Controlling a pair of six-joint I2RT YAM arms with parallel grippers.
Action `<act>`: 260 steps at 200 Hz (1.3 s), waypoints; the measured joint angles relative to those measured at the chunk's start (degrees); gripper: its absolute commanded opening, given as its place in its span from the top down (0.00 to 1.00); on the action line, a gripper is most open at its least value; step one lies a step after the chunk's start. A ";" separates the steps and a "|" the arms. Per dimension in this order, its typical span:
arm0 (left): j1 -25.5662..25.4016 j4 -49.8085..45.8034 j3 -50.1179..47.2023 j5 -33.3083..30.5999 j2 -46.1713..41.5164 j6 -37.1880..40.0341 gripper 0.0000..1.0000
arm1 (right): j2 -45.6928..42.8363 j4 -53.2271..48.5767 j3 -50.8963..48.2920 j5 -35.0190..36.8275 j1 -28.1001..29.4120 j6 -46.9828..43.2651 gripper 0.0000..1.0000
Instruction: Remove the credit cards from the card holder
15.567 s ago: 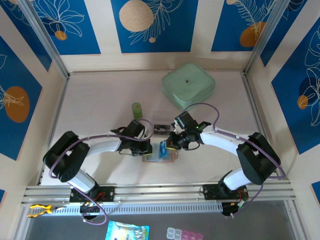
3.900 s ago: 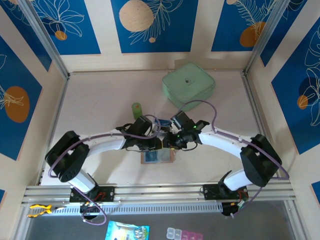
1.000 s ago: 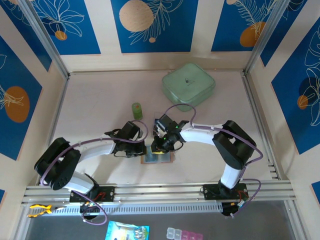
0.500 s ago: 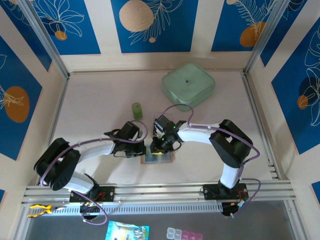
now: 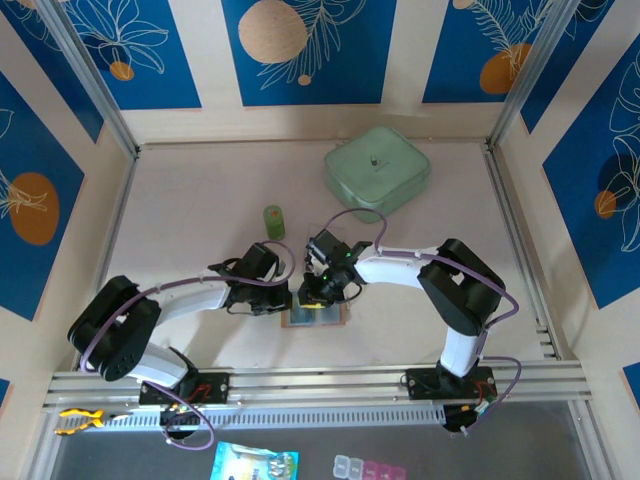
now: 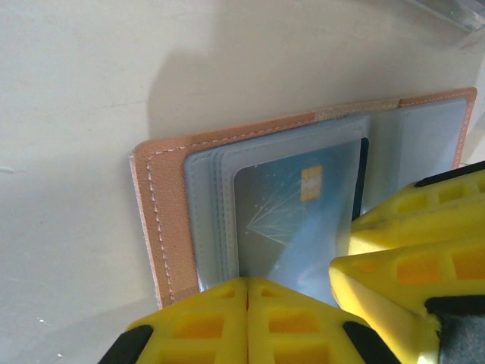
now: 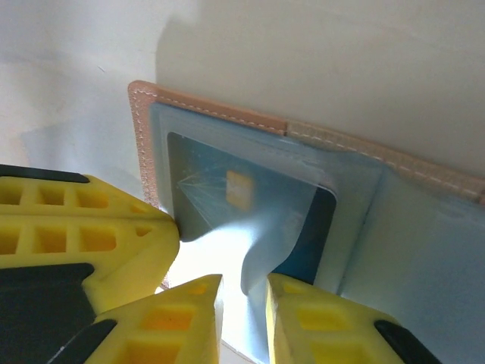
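Card holder (image 6: 163,220) lies open on the worktop (image 5: 200,200), between both arms, near the front edge. A light blue credit card (image 6: 288,212) sits in its clear sleeve, a darker edge peeking behind. Left claw (image 6: 247,292) is pinched fully together with nothing between its pads, its tip at the sleeve's edge. Right claw (image 7: 242,292) stands just a crack apart, the sleeve's lifted lip running into the gap; gripped or not, I cannot tell. Further back, a green cylinder (image 5: 273,220) and a pale green square box (image 5: 377,170).
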 measured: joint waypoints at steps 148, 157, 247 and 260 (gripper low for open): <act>0.00 -0.24 0.00 0.35 0.09 0.37 0.93 | -0.92 -6.12 0.83 4.57 0.00 -1.77 0.73; 0.00 -0.24 0.00 0.35 0.09 0.39 0.93 | -1.11 -6.49 0.83 4.83 0.00 -1.81 0.73; -0.22 -0.55 0.87 1.05 0.04 0.22 0.96 | -4.94 -6.49 -0.15 5.40 -0.39 -1.73 0.73; -0.52 -0.42 1.25 1.27 0.07 0.17 0.98 | -5.05 -6.12 -0.46 5.16 -0.57 -1.70 0.73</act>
